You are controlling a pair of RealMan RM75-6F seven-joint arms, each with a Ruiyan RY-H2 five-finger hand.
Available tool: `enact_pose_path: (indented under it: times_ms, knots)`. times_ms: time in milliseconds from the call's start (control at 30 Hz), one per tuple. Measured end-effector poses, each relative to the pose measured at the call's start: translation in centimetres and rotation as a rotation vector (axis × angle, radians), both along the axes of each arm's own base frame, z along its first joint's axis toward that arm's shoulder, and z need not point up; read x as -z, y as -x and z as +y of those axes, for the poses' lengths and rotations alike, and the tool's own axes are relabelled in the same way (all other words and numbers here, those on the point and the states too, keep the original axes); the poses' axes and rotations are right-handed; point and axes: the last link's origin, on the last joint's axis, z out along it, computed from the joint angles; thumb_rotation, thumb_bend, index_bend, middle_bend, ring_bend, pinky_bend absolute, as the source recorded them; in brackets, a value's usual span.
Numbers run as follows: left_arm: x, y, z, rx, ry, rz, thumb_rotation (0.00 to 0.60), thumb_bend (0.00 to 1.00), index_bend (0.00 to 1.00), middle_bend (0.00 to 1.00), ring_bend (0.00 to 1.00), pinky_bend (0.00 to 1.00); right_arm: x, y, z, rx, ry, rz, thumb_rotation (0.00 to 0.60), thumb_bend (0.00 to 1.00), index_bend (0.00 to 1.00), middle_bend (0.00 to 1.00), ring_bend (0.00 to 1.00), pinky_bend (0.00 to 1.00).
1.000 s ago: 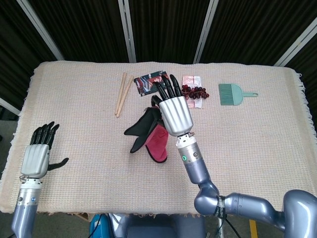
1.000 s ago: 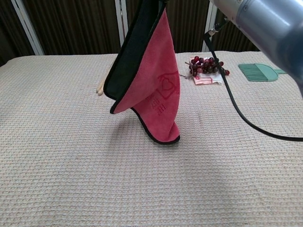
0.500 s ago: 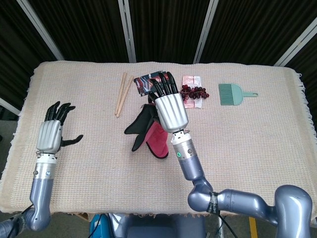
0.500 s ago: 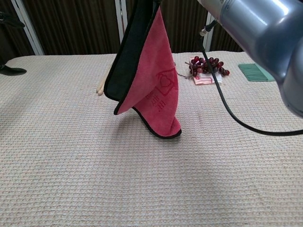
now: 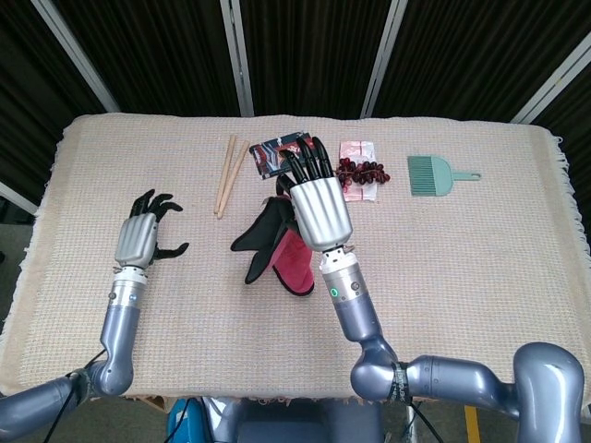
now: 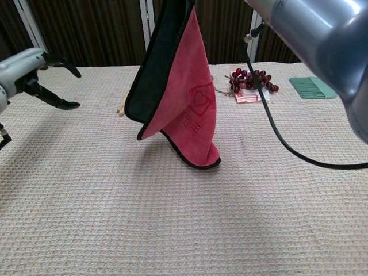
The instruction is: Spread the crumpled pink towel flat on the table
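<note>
Aloft, right robot hand [image 5: 319, 205] gripping hanging pink towel [image 6: 187, 98], left robot hand [image 5: 141, 237] raised, fingers spread, empty

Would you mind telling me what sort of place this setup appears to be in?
Probably a robot test or data-collection station, not a home: a table under a woven beige cloth, dark curtains with metal posts behind it, and unrelated props laid out in a row, such as chopsticks, grapes and a small green brush.

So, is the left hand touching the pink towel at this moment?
Apart. In the chest view the left hand hangs open well left of the pink towel, with bare table showing between them; the head view shows the same gap.
</note>
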Motion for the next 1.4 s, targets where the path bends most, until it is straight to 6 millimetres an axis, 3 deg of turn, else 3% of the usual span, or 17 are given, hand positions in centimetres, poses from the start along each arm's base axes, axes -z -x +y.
enact_pose_path:
  times_ms: [267, 567, 1100, 1400]
  knots:
    - [3.4, -3.3, 0.8, -0.008, 0.092, -0.056, 0.6, 0.23, 0.34, 0.17, 0.0, 0.06, 0.1, 0.2, 0.3, 0.017, -0.011, 0.001, 0.6, 0.53, 0.61, 0.24, 0.08, 0.0]
    - [4.3, -6.7, -0.2, 0.022, 0.139, -0.086, 0.6, 0.23, 0.35, 0.17, 0.0, 0.06, 0.0, -0.1, 0.5, 0.02, -0.008, -0.002, 0.6, 0.53, 0.61, 0.24, 0.08, 0.0]
    - [5.7, -7.8, -1.4, 0.01, 0.186, -0.091, 0.6, 0.23, 0.34, 0.15, 0.0, 0.06, 0.5, -0.6, 1.1, 0.017, -0.024, -0.01, 0.6, 0.53, 0.61, 0.24, 0.08, 0.0]
    - [5.3, -7.7, -2.1, 0.016, 0.185, -0.104, 0.6, 0.23, 0.33, 0.14, 0.0, 0.06, 0.4, -0.5, 1.2, 0.021, -0.02, -0.009, 0.6, 0.53, 0.61, 0.24, 0.08, 0.0]
